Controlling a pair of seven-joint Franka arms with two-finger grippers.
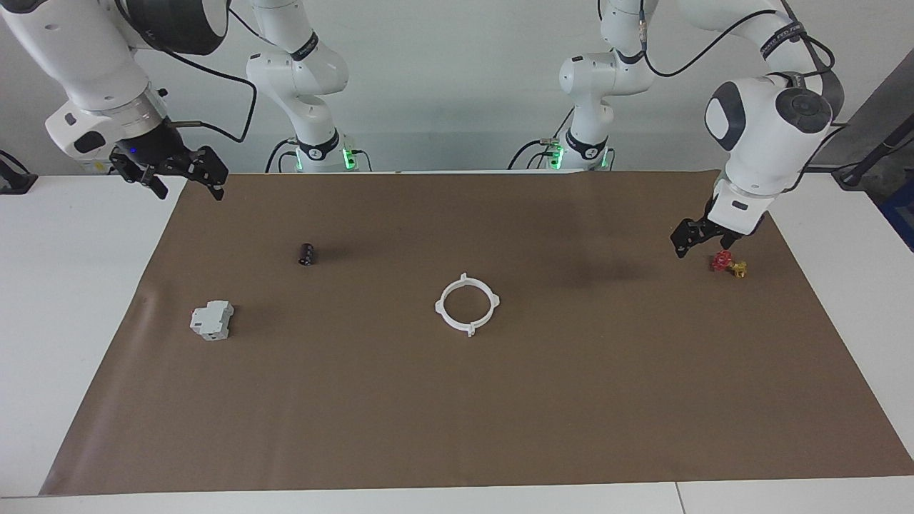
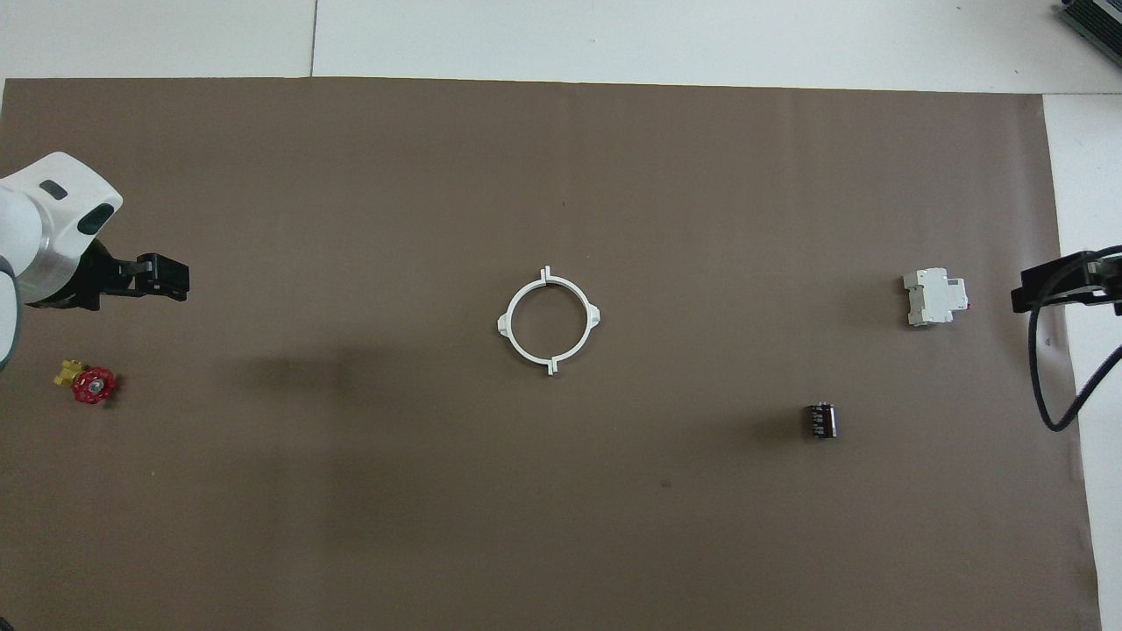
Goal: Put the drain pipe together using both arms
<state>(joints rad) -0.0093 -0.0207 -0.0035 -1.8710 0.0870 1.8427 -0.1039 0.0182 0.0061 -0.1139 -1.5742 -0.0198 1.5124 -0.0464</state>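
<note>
The drain pipe [image 1: 467,305] lies mid-mat as one closed ring, halves joined; assembly looks done. Left gripper [image 1: 703,237] hangs released above the red valve [image 1: 728,263]. Right gripper [image 1: 171,173] waits released at the mat's side edge.

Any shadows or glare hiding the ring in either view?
Facing view: the drain pipe lies in even light; a soft shadow darkens the brown mat beside it. Overhead view: no glare; a similar blurred shadow falls short of the ring.
</note>
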